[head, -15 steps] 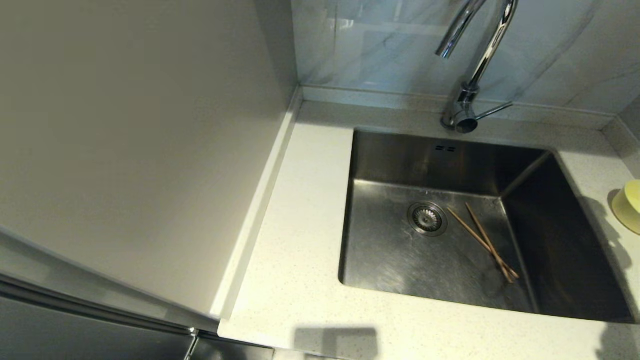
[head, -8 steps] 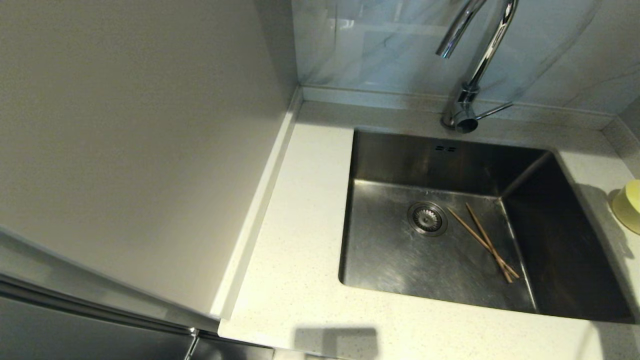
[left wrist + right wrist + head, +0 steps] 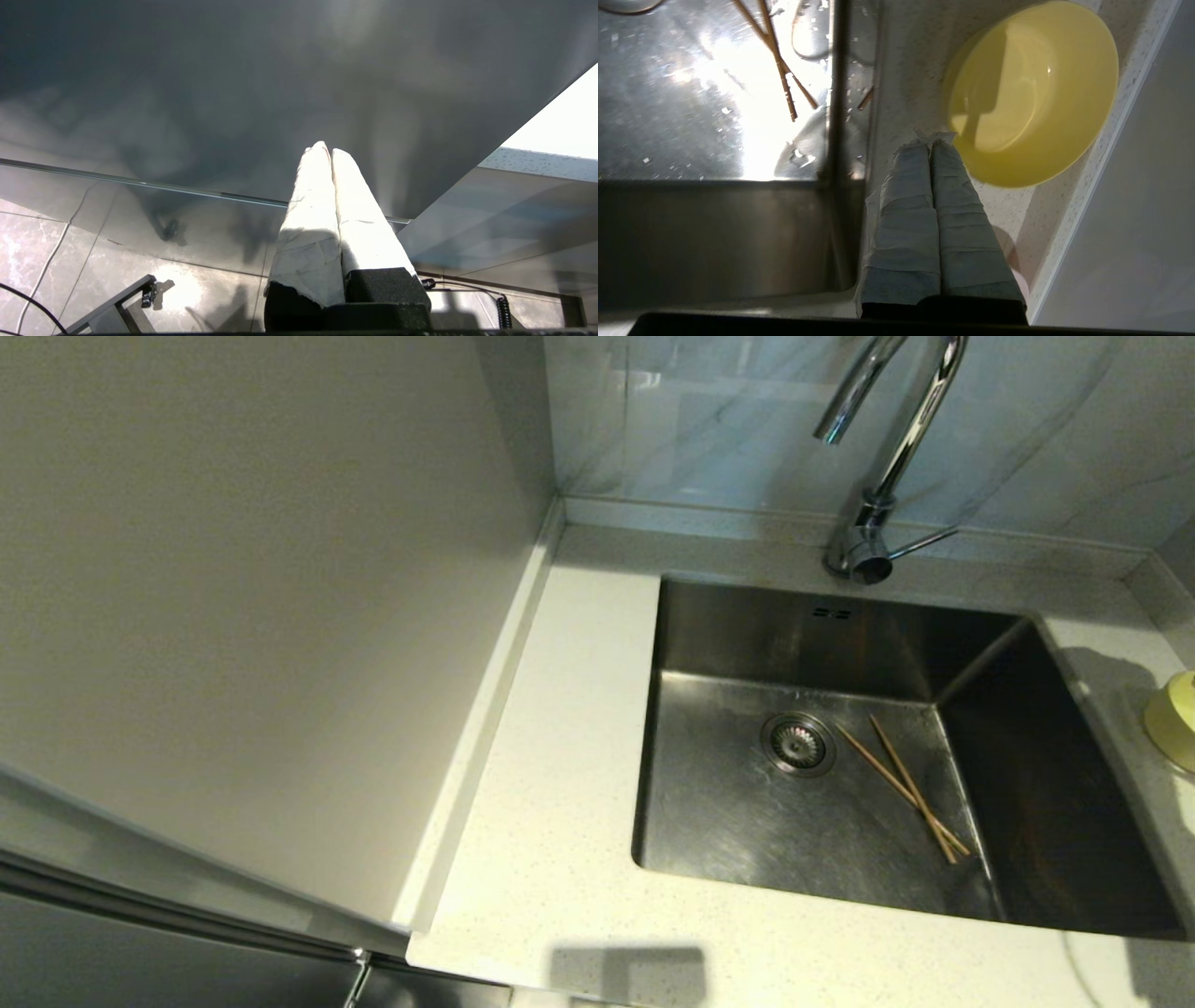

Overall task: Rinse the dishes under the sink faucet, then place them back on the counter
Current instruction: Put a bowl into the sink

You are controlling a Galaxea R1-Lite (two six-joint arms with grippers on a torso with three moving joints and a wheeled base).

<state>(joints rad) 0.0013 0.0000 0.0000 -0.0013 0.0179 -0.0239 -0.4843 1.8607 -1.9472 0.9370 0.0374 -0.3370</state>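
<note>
A: Right gripper (image 3: 930, 141), taped fingers pressed together, empty, above the counter (image 3: 906, 70) beside the yellow bowl (image 3: 1031, 93).

B: Chopsticks (image 3: 904, 789) crossed on the sink (image 3: 747, 821) floor near the drain (image 3: 798, 744); faucet (image 3: 878, 448) behind. Possibly pink bowl under fingers.

A: Left gripper (image 3: 325, 148) closed, parked.

White-taped tapered fingers (image 3: 896, 224) on black end effector bases

Right gripper (image 3: 930, 142) over the counter (image 3: 901, 84) strip beside the sink (image 3: 714, 233)

Its taped fingers (image 3: 906, 219) are pressed together, holding nothing. Just past the tips sits the pale-yellow bowl (image 3: 1031, 93), upright on the counter. To the fingers' other side, the chopsticks (image 3: 777, 60) lie crossed on the wet sink floor.
</note>
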